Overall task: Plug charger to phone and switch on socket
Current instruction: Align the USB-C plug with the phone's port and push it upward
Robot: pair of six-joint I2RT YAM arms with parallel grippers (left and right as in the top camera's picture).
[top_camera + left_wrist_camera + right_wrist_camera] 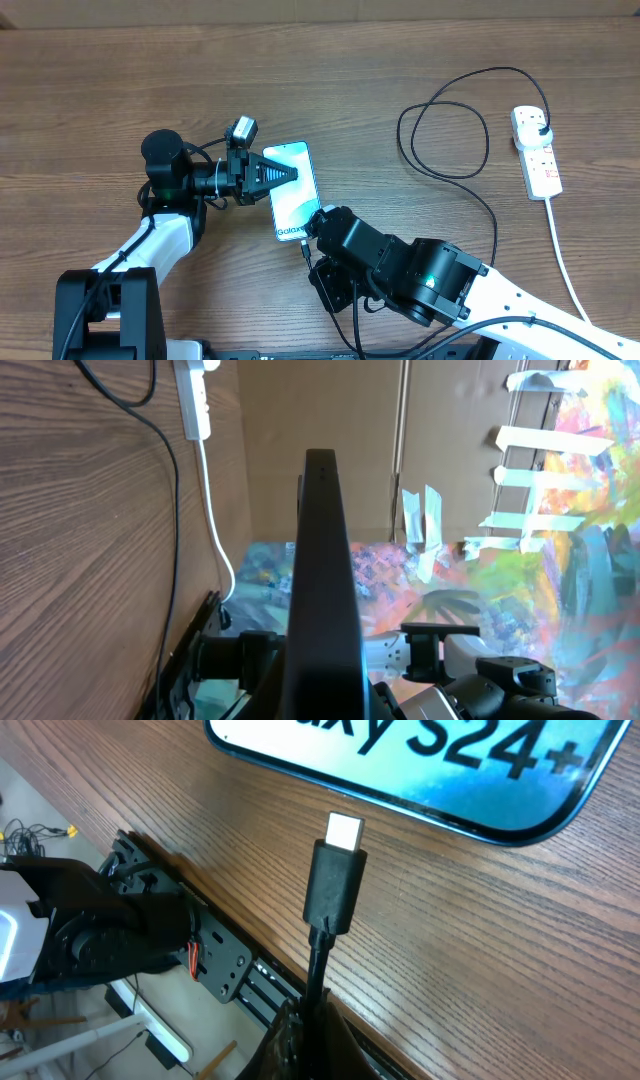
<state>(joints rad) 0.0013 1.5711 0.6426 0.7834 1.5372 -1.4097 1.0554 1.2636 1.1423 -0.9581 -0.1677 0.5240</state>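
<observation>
The phone (296, 196) lies mid-table with its blue-teal screen lit and dark text at its near end. My left gripper (283, 173) is shut on the phone's left side. In the left wrist view the phone (322, 560) shows edge-on as a dark bar between the fingers (320, 695). My right gripper (309, 247) is shut on the charger cable (318, 970) just behind its connector (335, 880). The metal tip points at the phone's near end (420, 760), a small gap short of it. The socket (537, 152) lies far right with the charger's white plug (541, 128) in it.
The black cable (445, 130) loops across the right half of the table between plug and gripper. The strip's white lead (565, 255) runs toward the near edge. The strip (195, 400) and lead (215, 530) also show in the left wrist view. The table's near edge lies just below the right gripper.
</observation>
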